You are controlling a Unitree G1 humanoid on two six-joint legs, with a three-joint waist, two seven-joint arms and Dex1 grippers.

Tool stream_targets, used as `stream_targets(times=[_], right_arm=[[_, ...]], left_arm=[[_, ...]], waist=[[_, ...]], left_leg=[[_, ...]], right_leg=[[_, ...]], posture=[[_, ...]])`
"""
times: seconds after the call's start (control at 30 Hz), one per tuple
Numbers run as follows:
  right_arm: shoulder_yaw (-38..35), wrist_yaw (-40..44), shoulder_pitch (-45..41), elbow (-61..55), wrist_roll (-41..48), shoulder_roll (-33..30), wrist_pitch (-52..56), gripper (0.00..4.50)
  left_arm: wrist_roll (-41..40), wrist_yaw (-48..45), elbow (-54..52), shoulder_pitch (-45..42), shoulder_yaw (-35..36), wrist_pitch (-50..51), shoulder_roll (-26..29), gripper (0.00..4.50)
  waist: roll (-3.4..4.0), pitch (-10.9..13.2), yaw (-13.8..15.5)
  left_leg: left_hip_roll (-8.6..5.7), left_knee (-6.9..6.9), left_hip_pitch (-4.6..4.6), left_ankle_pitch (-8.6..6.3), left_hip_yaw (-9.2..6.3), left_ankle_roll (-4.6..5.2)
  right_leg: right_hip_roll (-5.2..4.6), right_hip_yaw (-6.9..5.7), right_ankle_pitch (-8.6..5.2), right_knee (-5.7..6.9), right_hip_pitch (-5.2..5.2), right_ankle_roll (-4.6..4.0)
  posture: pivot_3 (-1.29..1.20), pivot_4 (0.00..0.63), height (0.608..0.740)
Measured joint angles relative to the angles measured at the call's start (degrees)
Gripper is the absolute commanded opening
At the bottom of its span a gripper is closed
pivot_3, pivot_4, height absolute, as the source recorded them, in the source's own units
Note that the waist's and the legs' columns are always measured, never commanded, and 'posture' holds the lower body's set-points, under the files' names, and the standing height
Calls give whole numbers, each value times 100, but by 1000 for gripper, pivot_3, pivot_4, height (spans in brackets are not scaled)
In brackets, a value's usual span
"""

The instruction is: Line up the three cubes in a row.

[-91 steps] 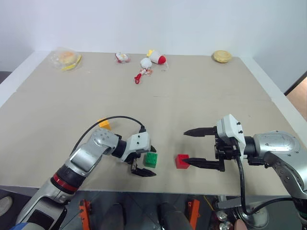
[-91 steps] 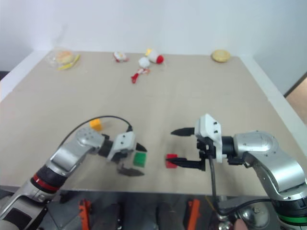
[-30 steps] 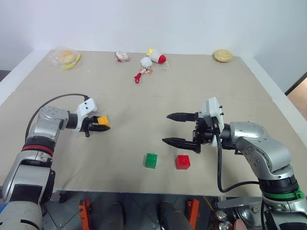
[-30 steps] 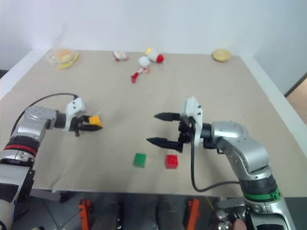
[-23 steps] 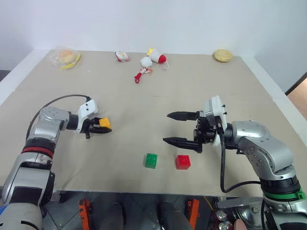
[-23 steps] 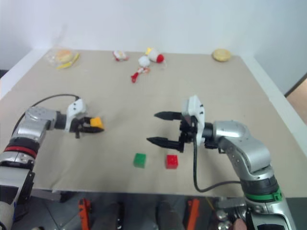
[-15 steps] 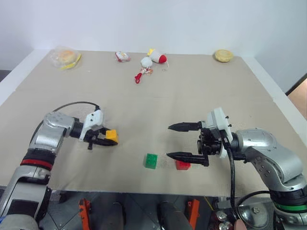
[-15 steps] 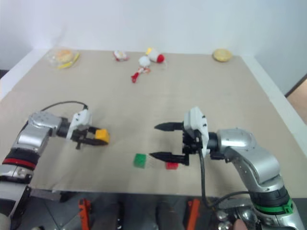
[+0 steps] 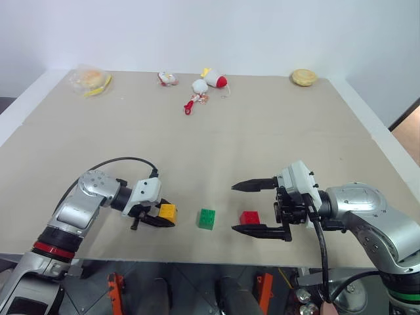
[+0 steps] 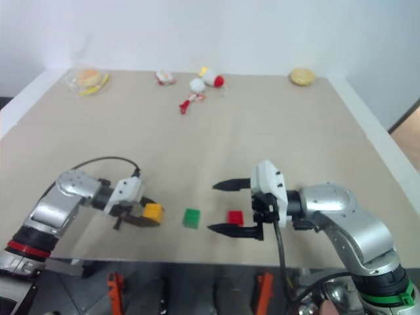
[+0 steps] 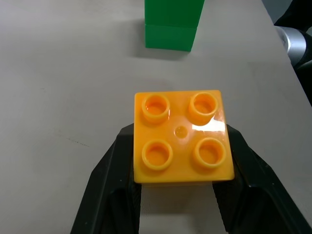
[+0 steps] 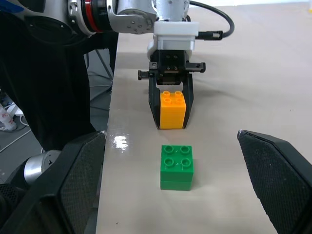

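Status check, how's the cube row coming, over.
Left gripper shut on yellow cube, beside green cube. Right gripper open, straddling red cube. Nothing in the way.

green cube (image 9: pixel 207 218) between claws, bare tabletop (image 9: pixel 262 138) beyond

occluded: red cube (image 9: pixel 249 217) partly, by right claw (image 9: pixel 248 207) | far toys: maybe plush

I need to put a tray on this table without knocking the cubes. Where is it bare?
Bare: the wide middle of the table, between the plush toys at the far edge and the near cubes. Crowded: the near edge, with yellow cube in the left gripper, green cube, red cube and right gripper.
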Motion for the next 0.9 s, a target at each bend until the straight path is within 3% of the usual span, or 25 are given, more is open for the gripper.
stream_targets(times=[0.17,0.23,0.43,0.63,0.77,0.9], right_arm=[[-6,-1,34,-15,5,-34,0,4500],[-7,-3,35,-16,5,-36,0,4500],[-7,-4,34,-18,6,-37,0,4500],[-113,-6,66,-16,208,-37,61,4500],[-598,-291,67,39,732,107,255,4500],[-1249,-1334,73,233,1087,821,326,4500]], left_arm=[[1,52,-110,11,-43,103,91,1360],[0,76,-137,12,-59,183,110,2503],[-121,-54,-281,75,-146,260,187,4455],[-490,-24,-412,115,-63,646,198,4455],[-1439,425,-732,-223,540,1748,-96,4455],[-2363,2413,-1000,-701,1831,2596,-1230,4455]], waist=[[0,0,-5],[0,0,-6],[0,0,0],[0,0,4],[0,0,11],[-2,-1,9]], left_leg=[[1,-1,1,0,0,0],[2,-2,2,0,1,0],[0,2,3,0,1,0],[1,7,1,3,7,4],[1,6,-7,4,-1,4],[-1,8,-5,3,-15,5]], right_leg=[[1,0,0,0,-2,-1],[2,0,0,0,-2,-1],[-2,0,0,0,2,-2],[-7,0,1,-1,4,-2],[-6,-9,-2,-1,4,3],[-2,-15,2,-3,16,17]], posture=[[0,150,736],[0,150,736],[0,150,736],[0,150,736],[0,150,736],[0,150,736]])
